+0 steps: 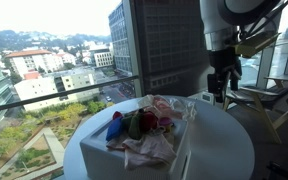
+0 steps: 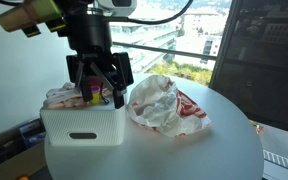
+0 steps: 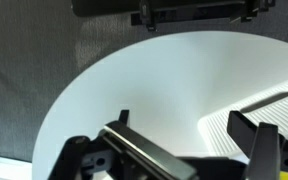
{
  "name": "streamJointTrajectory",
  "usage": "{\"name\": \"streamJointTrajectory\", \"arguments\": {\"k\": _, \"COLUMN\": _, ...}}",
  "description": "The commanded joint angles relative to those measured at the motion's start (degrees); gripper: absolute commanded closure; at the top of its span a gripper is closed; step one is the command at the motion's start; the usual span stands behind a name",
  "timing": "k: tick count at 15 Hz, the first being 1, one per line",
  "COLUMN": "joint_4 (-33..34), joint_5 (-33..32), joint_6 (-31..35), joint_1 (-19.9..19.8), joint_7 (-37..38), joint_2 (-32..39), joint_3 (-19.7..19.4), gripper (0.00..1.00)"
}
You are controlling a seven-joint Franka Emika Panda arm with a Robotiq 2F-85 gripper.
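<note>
Currently: my fingers [image 2: 101,88], spread wide, empty, hanging over round white counter [image 2: 194,155] near white rectangular plastic bin [image 2: 82,132] of mixed items; crumpled white-and-red bag [image 2: 166,104] touching bin.

A round white table [image 2: 234,140] carries everything, and its top is smooth and pale in both exterior views. Two things rest directly on it. A white bin [image 2: 82,128] with a slot handle cut in its wall stands off to one side of the jaws. A crumpled white-and-red bag [image 2: 166,105] lies just beside the jaws, level with the bin – whether it touches the bin's wall cannot be told. In the wrist view the white tabletop [image 3: 154,90] spreads out beyond the jaws, its curved edge sweeping round against a dark floor [image 3: 24,70].
</note>
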Motion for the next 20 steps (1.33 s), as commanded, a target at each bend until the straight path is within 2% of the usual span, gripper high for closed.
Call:
{"name": "streamJointTrajectory", "arguments": {"k": 1, "joint_4": 7.0, "joint_5": 0.0, "joint_6": 7.0, "joint_1": 1.9, "joint_7": 0.8, "joint_2": 9.8, "joint_3": 1.9, "gripper": 0.00}}
{"name": "streamJointTrajectory", "arguments": {"k": 3, "joint_4": 9.5, "joint_5": -0.2, "joint_6": 10.6, "joint_1": 2.6, "joint_7": 1.2, "joint_2": 14.2, "joint_3": 2.7, "gripper": 0.00}}
{"name": "streamJointTrajectory", "arguments": {"k": 7, "joint_4": 13.4, "joint_5": 2.4, "joint_6": 13.6, "joint_1": 5.2, "joint_7": 0.3, "joint_2": 21.4, "joint_3": 3.7, "gripper": 0.00}}
{"name": "streamJointTrajectory", "arguments": {"k": 15, "joint_4": 20.0, "joint_5": 7.9, "joint_6": 12.4, "joint_1": 9.3, "joint_7": -1.4, "joint_2": 30.7, "joint_3": 4.9, "gripper": 0.00}}
{"name": "streamJointTrajectory", "arguments": {"k": 20, "joint_4": 21.4, "joint_5": 3.4, "joint_6": 14.2, "joint_1": 10.1, "joint_7": -0.5, "joint_2": 34.3, "joint_3": 4.5, "gripper": 0.00}}
